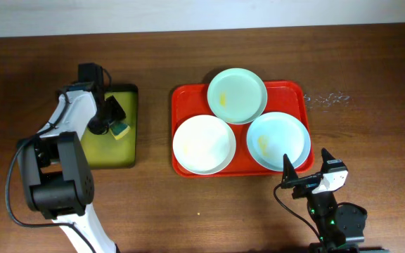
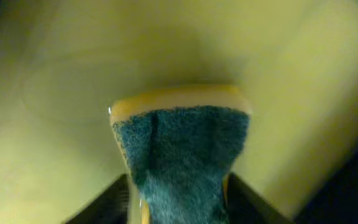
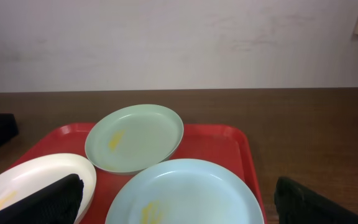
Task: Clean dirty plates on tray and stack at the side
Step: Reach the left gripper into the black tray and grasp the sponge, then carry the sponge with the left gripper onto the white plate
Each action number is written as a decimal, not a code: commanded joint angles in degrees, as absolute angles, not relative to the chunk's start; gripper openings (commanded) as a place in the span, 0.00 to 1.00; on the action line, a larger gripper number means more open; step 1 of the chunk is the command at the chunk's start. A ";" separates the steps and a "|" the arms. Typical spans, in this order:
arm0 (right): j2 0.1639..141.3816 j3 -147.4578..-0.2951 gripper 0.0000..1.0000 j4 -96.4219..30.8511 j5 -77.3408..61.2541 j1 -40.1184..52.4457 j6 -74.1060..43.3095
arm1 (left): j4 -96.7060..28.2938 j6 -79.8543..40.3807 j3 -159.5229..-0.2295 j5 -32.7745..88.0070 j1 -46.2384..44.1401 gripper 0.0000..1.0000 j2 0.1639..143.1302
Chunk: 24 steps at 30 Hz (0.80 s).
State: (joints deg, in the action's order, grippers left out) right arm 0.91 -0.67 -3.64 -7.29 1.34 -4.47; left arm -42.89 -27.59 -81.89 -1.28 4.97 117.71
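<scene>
Teal-topped yellow sponge pinched in left gripper over black-rimmed yellow tray, 9 o'clock. Right gripper gapes empty, 5 o'clock. Three smeared round plates sit on red rectangular plastic tray. Fetching step, likely; next, sponge to a plate.

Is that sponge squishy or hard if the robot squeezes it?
Probably squishy: the sponge looks narrower where the left gripper pinches it. Likely light, being yellow foam under a fuzzy blue-green pad. It shouldn't roll, since it's a flat block.

A robotics lab setup: robot arm at a wooden table, plain white wall behind.
</scene>
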 commanded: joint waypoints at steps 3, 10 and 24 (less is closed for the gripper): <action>0.54 -0.32 0.99 -3.88 -6.81 1.87 -4.73 | -42.09 -27.79 -79.48 -0.86 4.97 0.33 118.45; 0.51 -0.32 0.99 -3.88 -6.81 1.87 -4.73 | -46.13 -25.63 -84.49 -1.89 5.04 0.00 116.88; 0.54 -0.32 0.99 -3.88 -6.81 1.87 -4.73 | -45.06 -24.21 -80.44 -2.76 5.06 0.00 111.61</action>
